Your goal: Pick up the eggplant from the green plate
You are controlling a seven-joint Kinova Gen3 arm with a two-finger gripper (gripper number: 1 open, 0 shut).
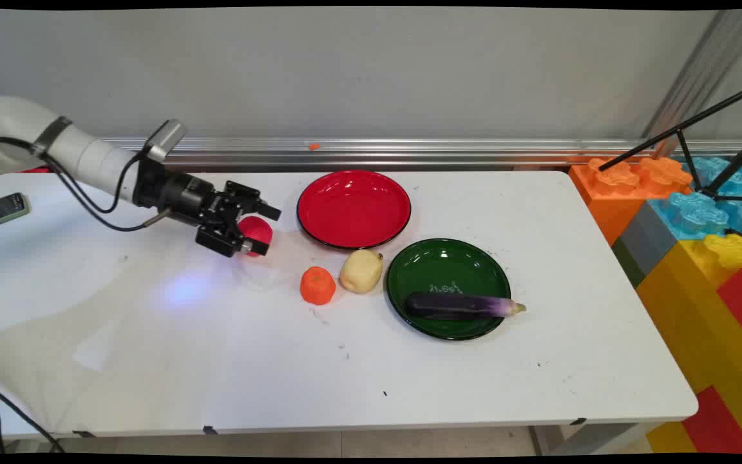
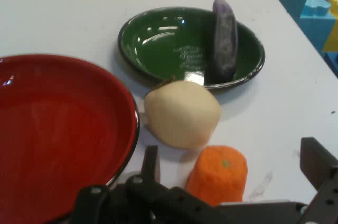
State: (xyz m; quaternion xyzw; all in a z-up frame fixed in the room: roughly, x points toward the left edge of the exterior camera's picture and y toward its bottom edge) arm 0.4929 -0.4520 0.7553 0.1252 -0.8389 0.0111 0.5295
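Note:
My gripper (image 1: 266,230) hangs low over the table's left middle, pointing right, with its fingers (image 2: 150,161) spread wide open. In the main view a red round fruit (image 1: 256,232) shows between or just behind the fingers; the hand view does not show it. An orange carrot-like piece (image 1: 317,285) (image 2: 217,175) and a pale yellow potato-like item (image 1: 361,270) (image 2: 182,113) lie just ahead of the gripper. Behind them are an empty red plate (image 1: 353,208) (image 2: 58,123) and a green plate (image 1: 448,267) (image 2: 158,42) holding a purple eggplant (image 1: 461,305) (image 2: 225,39).
A phone (image 1: 2,209) lies at the table's far left edge. Large coloured toy blocks (image 1: 699,212) stand off the right end of the table, with a black tripod (image 1: 699,116) above them. A metal rail runs along the wall behind.

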